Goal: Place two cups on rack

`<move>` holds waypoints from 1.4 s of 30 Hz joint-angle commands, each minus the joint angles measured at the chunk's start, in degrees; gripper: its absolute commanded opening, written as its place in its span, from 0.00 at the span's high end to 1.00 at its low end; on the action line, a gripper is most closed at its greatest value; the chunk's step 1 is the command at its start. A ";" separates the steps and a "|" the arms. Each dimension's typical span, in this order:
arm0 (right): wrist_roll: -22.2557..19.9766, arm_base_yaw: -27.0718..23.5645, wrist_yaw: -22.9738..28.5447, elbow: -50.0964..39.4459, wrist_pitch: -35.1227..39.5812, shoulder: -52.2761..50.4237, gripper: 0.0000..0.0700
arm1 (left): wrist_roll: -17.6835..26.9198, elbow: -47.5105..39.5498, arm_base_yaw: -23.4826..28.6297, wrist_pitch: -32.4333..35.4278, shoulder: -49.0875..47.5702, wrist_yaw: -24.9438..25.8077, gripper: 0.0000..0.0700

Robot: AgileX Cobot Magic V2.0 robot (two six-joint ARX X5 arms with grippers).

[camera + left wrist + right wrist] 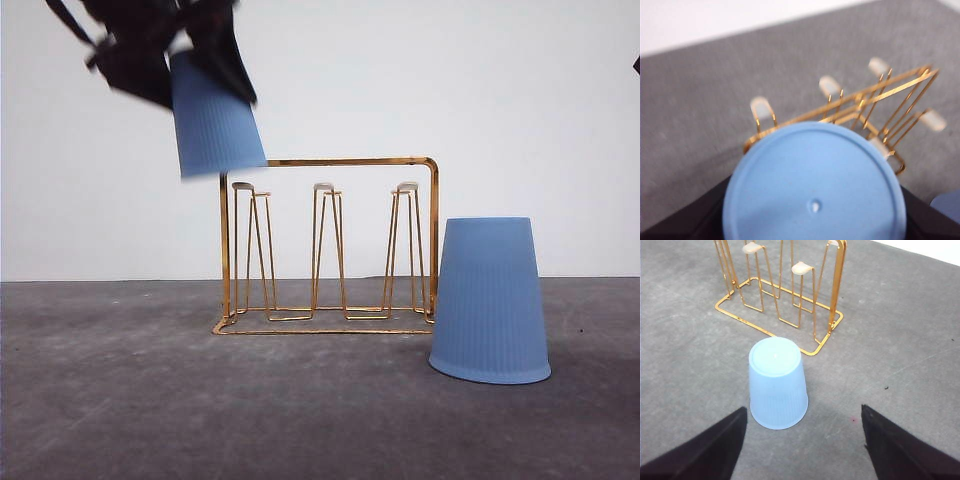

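Up in the top left corner of the front view, the left gripper (190, 50) is dark and blurry, and part of it is cut off by the edge. It is squeezed around one blue cup (212, 118), which hangs upside down and tipped in the air, just above the left end of the rack (330, 245). The cup hides the rack's top left corner there. Seen from the left wrist, this cup's round flat bottom (814, 187) covers most of the gripper, and the rack (875, 105) below looks fuzzy.

Both cups are smooth plastic with thin lines running up and down, wider at the mouth than at the bottom. The rack is thin shiny gold wire with tall skinny prongs that have pale tips.

At the right of the front view, the other cup (490, 300) stands upside down on the gray, rough table (150, 400), just beside the rack's right end. From the right wrist, the right gripper (802, 450) is spread wide, with its dark fingers (705, 450) cut off at the bottom, holding nothing. The cup (778, 385) sits a little past them.
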 commanded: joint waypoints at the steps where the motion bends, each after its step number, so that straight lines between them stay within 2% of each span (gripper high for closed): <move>1: 0.13 0.26 0.20 0.37 0.61 0.17 0.34 | -0.22 0.96 -0.48 0.97 2.46 -0.04 0.61; 12: 0.13 0.26 0.21 0.37 0.63 0.17 0.34 | -0.22 0.96 -0.75 4.65 13.49 0.00 0.59; 14: 0.13 0.26 0.22 0.37 0.61 0.17 0.34 | -0.20 0.96 -0.75 4.49 14.63 0.02 0.49; 16: 0.13 0.26 0.22 0.37 0.63 0.17 0.34 | -0.21 0.98 -0.76 4.52 15.01 0.01 0.29; 17: 0.13 0.26 0.22 0.37 0.61 0.17 0.34 | -0.25 1.02 -0.77 4.56 15.00 0.01 0.22; 19: 0.13 0.26 0.21 0.37 0.61 0.17 0.34 | -0.44 1.72 -0.80 2.71 14.12 0.01 0.20; 27: 0.14 0.26 0.10 0.37 0.55 0.21 0.34 | -2.36 11.50 -0.78 -23.75 8.38 1.68 0.24; 30: 0.15 0.26 -0.28 0.37 0.55 0.22 0.34 | -3.20 11.68 -0.71 -29.54 5.27 3.07 0.43; 32: 0.19 0.26 -0.28 0.37 0.53 0.22 0.34 | -3.19 10.90 -0.59 -32.79 3.31 3.13 0.50; 36: 1.70 0.26 -0.98 0.37 0.50 0.47 0.34 | -3.48 5.19 -0.10 -34.26 -1.72 3.76 0.50; 42: 1.65 0.61 -6.22 0.37 0.99 5.31 0.27 | -9.39 -11.00 0.99 -26.84 -14.22 4.80 0.50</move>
